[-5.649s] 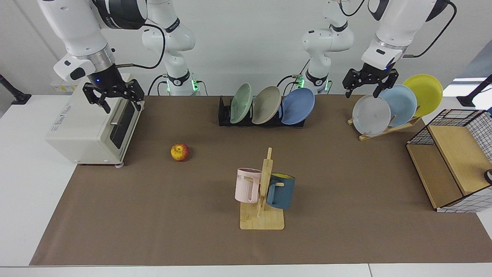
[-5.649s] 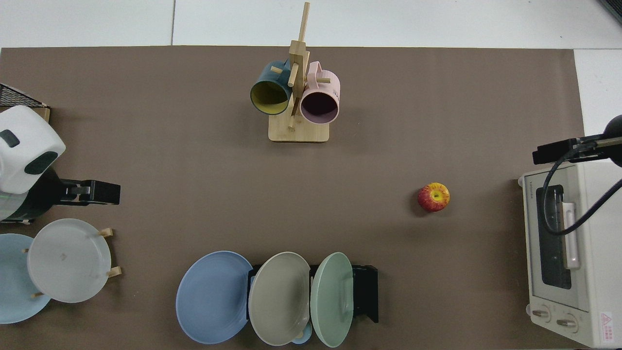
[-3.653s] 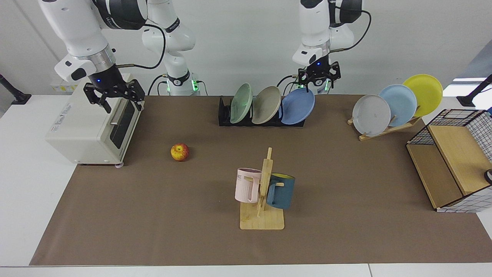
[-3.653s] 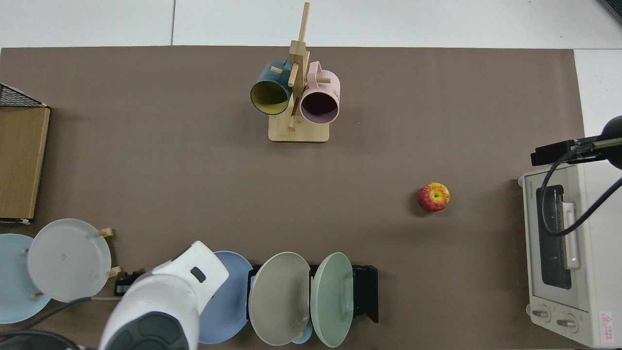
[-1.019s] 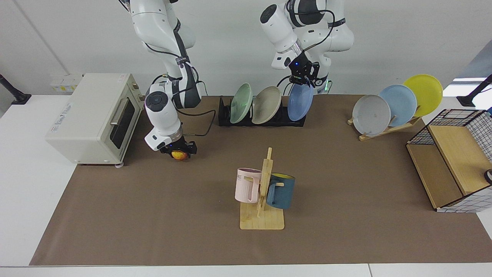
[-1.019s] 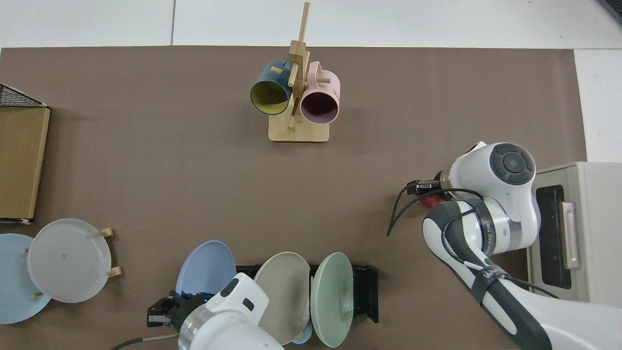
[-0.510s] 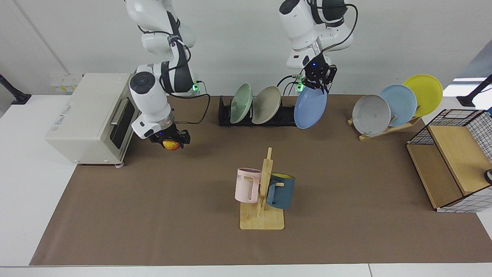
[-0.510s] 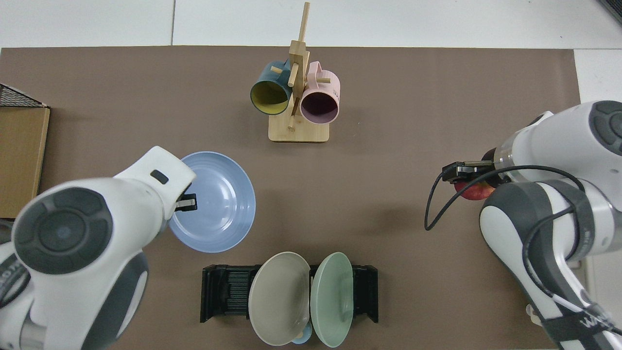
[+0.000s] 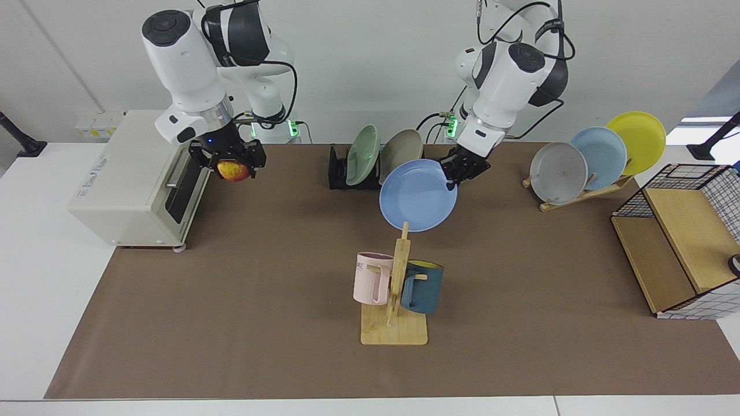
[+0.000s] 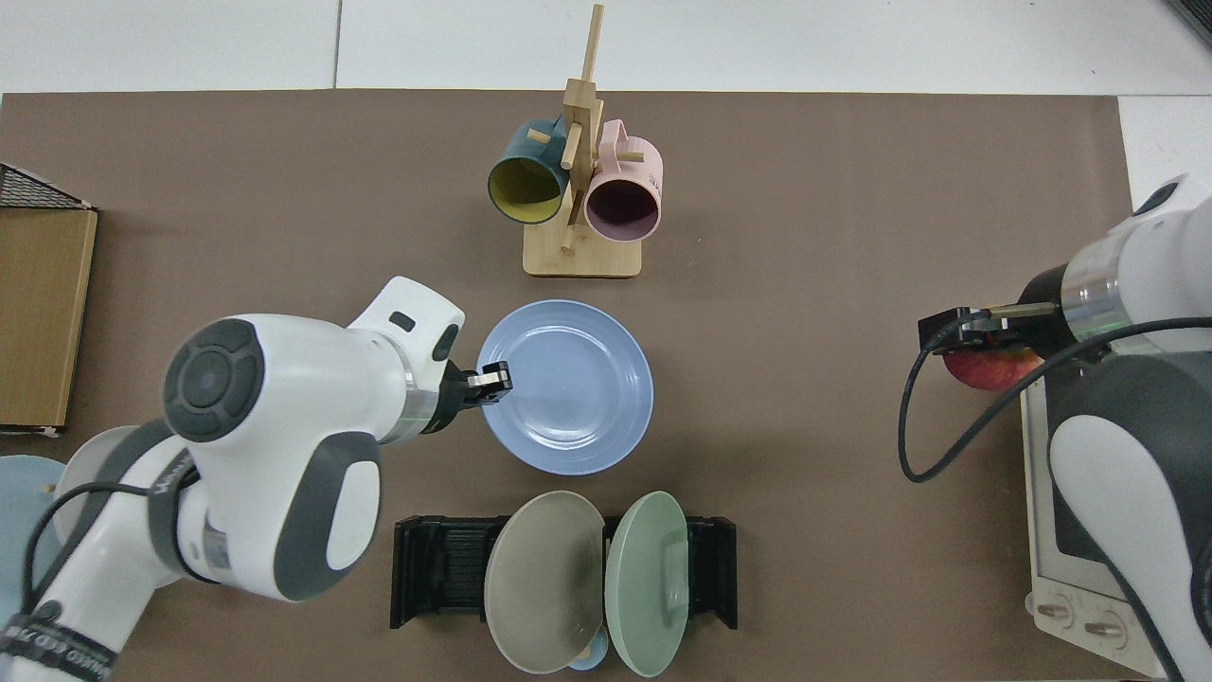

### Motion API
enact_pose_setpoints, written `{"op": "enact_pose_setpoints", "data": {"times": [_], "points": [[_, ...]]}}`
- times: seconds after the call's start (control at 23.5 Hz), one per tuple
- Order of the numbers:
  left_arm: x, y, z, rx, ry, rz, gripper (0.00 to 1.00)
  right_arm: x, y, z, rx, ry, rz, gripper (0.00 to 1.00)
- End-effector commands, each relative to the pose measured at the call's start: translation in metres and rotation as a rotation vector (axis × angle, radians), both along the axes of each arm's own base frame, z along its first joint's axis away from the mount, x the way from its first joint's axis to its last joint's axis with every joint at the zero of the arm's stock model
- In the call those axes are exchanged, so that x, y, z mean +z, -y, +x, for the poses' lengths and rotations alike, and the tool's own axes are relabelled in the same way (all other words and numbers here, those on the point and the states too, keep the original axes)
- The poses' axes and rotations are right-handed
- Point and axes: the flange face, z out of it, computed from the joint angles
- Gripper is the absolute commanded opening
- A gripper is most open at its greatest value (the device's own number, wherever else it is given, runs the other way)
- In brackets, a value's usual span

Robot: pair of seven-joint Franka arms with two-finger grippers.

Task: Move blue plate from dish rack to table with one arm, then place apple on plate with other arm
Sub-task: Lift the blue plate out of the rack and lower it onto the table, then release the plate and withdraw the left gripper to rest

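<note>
A robotics lab set up as a mock kitchen.

Two white arms are bolted at the far edge of a white table [image 9: 34, 277] covered by a brown mat [image 9: 260, 323], before a bare white wall. On it stand a toaster oven [image 9: 139, 179], a dish rack [image 9: 341, 173], a wooden plate stand [image 9: 584, 193] and a mug tree [image 9: 396, 289].
</note>
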Motion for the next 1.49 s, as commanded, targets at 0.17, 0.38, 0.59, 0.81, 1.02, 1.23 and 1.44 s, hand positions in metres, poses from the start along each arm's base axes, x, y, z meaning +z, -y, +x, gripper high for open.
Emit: {"op": "enact_pose_setpoints", "data": {"times": [0.17,0.38,0.59,0.81,1.02,1.23,1.44], "points": [[-0.083,0.036,-0.014,0.068,-0.006,-0.044,0.00,-0.001,0.008,0.002,0.017,-0.012,-0.001,0.00],[-0.098,0.037,-0.022,0.058,0.004,-0.038,0.00,-0.002,0.008,-0.001,0.017,-0.013,0.001,0.00],[-0.109,0.020,-0.021,0.021,0.007,-0.019,0.00,-0.001,0.008,-0.001,0.017,-0.013,-0.001,0.00],[-0.114,0.008,-0.018,-0.011,0.016,-0.011,0.00,-0.004,0.007,-0.001,0.019,-0.016,0.001,0.00],[-0.116,0.011,-0.018,-0.032,0.026,-0.013,0.90,-0.007,0.005,-0.003,0.021,-0.023,0.002,0.00],[-0.108,0.010,0.000,-0.054,0.035,-0.004,1.00,-0.007,0.004,-0.003,0.022,-0.021,0.005,0.00],[-0.070,-0.011,0.028,-0.170,-0.019,0.149,1.00,-0.010,0.000,-0.003,0.019,-0.026,0.005,0.00]]}}
